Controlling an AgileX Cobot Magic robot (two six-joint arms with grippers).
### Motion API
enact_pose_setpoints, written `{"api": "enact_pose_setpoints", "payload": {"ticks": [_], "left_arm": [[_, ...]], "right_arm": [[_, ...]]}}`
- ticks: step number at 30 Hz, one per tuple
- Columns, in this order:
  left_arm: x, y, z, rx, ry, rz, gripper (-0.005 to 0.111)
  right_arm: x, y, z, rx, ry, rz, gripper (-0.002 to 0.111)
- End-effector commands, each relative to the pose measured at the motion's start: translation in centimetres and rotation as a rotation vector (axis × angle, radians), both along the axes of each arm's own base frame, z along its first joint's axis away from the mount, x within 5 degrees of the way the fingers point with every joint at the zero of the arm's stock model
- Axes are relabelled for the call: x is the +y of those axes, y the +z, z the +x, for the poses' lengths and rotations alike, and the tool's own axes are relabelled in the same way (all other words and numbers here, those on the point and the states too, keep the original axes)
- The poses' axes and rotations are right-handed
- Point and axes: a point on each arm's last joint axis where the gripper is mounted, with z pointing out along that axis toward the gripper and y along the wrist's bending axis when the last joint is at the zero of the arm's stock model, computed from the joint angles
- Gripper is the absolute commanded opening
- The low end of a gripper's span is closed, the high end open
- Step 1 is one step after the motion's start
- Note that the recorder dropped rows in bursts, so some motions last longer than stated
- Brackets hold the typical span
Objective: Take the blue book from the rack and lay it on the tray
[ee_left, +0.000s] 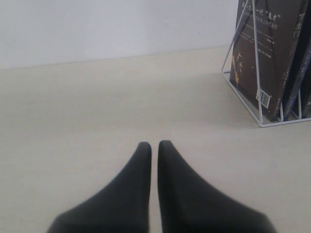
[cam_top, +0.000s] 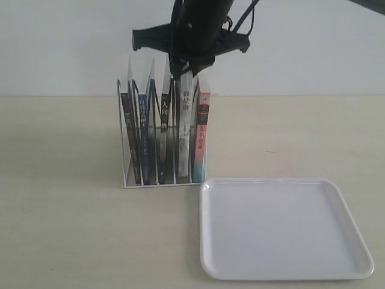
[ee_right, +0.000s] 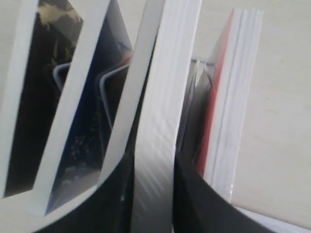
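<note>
The white wire rack (cam_top: 125,150) stands on the table with several upright books in it. The blue book (cam_top: 143,123) sits in the second slot from the left, and its dark blue cover (ee_right: 92,126) shows between white page edges. My right gripper (cam_top: 185,71) hangs over the rack from above, two slots to the right of the blue book. In the right wrist view this gripper (ee_right: 153,162) is shut on the top page edge of a pale-spined book (ee_right: 163,97), one finger on each side. The white tray (cam_top: 283,229) lies flat in front of the rack, to its right. My left gripper (ee_left: 154,144) is shut on nothing, low over the bare table.
A pink-and-teal-spined book (cam_top: 203,132) fills the rightmost slot, right beside the gripped book. Black-spined books (cam_top: 127,120) stand on either side of the blue one. The rack's end wire (ee_left: 255,73) stands off to one side of the left gripper. A white wall rises behind the table.
</note>
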Motion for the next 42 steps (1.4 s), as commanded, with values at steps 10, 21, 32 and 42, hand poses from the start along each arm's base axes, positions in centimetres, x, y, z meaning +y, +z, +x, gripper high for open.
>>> {"api": "enact_pose_setpoints", "payload": {"ticks": [10, 21, 32, 42], "left_arm": [[0.0, 0.3, 0.0, -0.022, 0.002, -0.001, 0.005], [0.0, 0.3, 0.0, -0.022, 0.002, -0.001, 0.005], [0.0, 0.3, 0.0, -0.022, 0.002, -0.001, 0.005], [0.0, 0.3, 0.0, -0.022, 0.002, -0.001, 0.005]], "right_arm": [[-1.6, 7.0, -0.9, -0.166, 0.006, 0.016, 0.000], [-1.6, 7.1, -0.8, -0.172, 0.005, 0.007, 0.000], [-1.6, 7.1, -0.8, -0.173, 0.005, 0.007, 0.000], [-1.6, 7.0, -0.8, -0.171, 0.005, 0.006, 0.000]]}}
